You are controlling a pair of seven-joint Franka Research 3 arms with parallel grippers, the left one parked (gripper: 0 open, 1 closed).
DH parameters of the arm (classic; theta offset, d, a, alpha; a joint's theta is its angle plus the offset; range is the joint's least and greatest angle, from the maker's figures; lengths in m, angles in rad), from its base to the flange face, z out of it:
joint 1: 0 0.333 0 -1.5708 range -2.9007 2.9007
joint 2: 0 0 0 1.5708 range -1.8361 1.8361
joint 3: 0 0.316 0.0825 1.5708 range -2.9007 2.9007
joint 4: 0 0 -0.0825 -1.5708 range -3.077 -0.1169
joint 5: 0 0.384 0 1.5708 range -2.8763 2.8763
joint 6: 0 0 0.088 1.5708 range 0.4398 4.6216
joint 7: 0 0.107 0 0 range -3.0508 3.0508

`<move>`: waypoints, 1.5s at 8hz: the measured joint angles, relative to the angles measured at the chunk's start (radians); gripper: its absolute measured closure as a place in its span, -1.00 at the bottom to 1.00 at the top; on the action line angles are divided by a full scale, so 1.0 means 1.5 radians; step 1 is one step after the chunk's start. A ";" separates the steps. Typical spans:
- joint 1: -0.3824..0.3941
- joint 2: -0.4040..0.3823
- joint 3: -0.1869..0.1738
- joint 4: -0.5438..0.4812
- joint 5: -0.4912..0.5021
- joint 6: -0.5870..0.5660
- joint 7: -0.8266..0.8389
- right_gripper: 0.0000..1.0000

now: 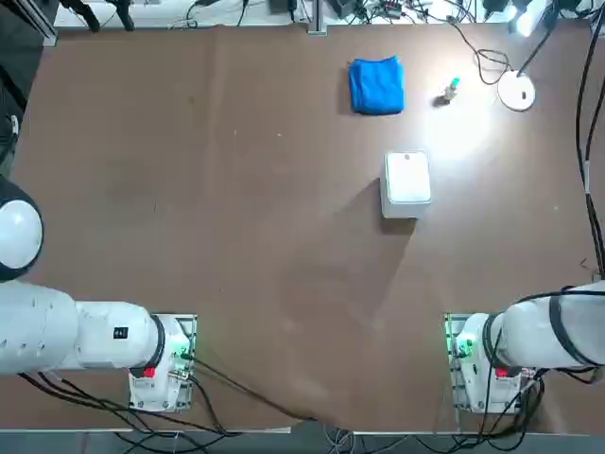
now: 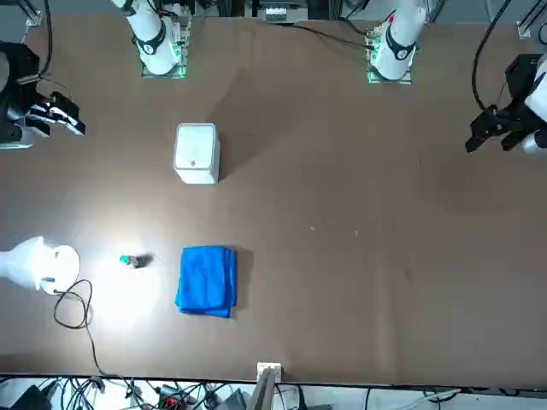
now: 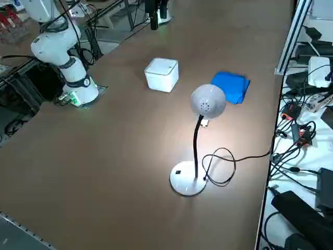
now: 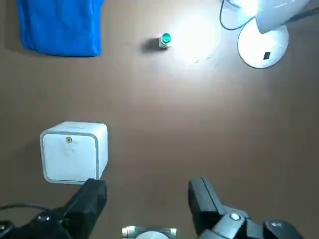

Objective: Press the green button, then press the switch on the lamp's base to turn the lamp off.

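"Where is the arm's hand now?"

"The right hand [image 4: 147, 201] is hanging over the brown table [image 1: 236, 236], on the robot's side of the white rounded box [image 4: 75, 152], its two black fingers standing wide with nothing between them."

"And the small green-capped button with the pale stub body?"

"That button [image 4: 165, 40] is sitting between the folded blue cloth [image 4: 60, 25] and the lamp, near the lamp's base. Nothing is touching it."

"How will it handle?"

"It's looking light and hard, so I'd expect it to skid or tip under a slanting push. I'd be closing the fingers first, then pressing straight down on the middle of the cap. No need for gripping, unless it's sliding; then the pale body is the place."

"The lamp?"

"The white-headed desk lamp with the black bendy neck [image 3: 196, 146] is shining. Its flat white round base [image 3: 183, 179] is carrying a small dark square switch [image 4: 266, 55]."

"Same press?"

"Yes, a firm, short one, with the base probably staying stable. The head is overhanging part of the base, and the neck will likely be swaying if knocked, so the hand wants coming in clear of both."
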 joint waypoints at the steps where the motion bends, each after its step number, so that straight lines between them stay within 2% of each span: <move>1: 0.000 0.000 0.000 0.000 0.000 0.000 0.000 -1.00; 7: -0.002 0.016 -0.001 -0.002 0.000 -0.004 0.001 -0.99; 9: -0.005 0.047 -0.003 -0.002 0.000 -0.007 0.007 -0.80; 10: -0.009 0.057 -0.003 -0.003 0.000 -0.008 0.007 -0.60; 11: -0.016 0.070 -0.004 -0.003 0.000 -0.009 0.008 -0.11; 12: -0.024 0.093 -0.004 -0.005 0.000 -0.005 0.010 0.29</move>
